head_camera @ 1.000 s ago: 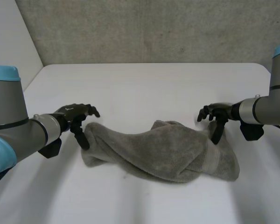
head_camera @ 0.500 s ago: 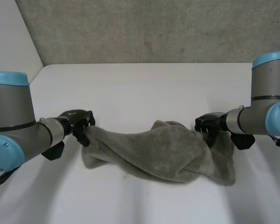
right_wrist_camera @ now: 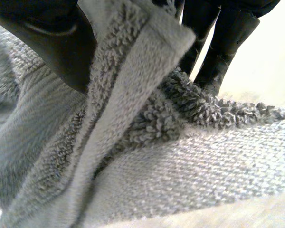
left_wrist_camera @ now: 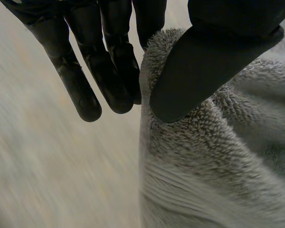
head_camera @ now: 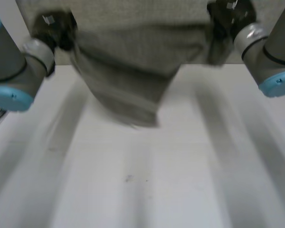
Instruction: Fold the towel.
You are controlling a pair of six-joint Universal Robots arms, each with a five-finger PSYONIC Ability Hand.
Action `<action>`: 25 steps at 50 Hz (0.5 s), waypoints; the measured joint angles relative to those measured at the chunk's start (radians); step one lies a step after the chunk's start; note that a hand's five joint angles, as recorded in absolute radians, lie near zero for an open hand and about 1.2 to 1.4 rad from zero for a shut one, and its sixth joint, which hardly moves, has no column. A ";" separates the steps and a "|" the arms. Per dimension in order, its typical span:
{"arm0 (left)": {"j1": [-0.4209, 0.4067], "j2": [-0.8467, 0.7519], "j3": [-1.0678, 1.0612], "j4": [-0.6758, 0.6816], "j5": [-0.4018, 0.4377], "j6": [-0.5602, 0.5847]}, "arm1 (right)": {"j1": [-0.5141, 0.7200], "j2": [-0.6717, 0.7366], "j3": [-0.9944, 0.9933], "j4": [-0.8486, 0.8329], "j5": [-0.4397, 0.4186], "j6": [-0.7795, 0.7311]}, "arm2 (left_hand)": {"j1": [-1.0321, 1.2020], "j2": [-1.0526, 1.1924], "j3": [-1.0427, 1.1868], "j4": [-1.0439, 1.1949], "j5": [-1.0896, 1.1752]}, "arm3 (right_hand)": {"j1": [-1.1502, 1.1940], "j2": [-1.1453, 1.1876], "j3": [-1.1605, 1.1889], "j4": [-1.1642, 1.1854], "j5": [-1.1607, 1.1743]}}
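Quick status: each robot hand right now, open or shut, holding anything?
Left robot hand: shut on the grey terry towel, its edge pinched between thumb and fingers.
Right robot hand: shut on the same towel, pinching its hemmed edge.

White table (head_camera: 180, 166), softly lit, small dark speck (head_camera: 128, 178) near its middle; rough grey wall (head_camera: 133, 9) behind its far edge.

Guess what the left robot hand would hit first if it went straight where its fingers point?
Probably the white table; the towel the left robot hand pinches hangs beside that path. Distance unclear.
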 measured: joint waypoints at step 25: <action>-0.048 0.012 -0.607 0.088 -0.017 -0.084 | 0.042 0.115 0.338 0.177 -0.007 -0.092 | 0.004 0.001 0.001 0.001 0.004 | -0.018 -0.019 -0.017 -0.029 -0.001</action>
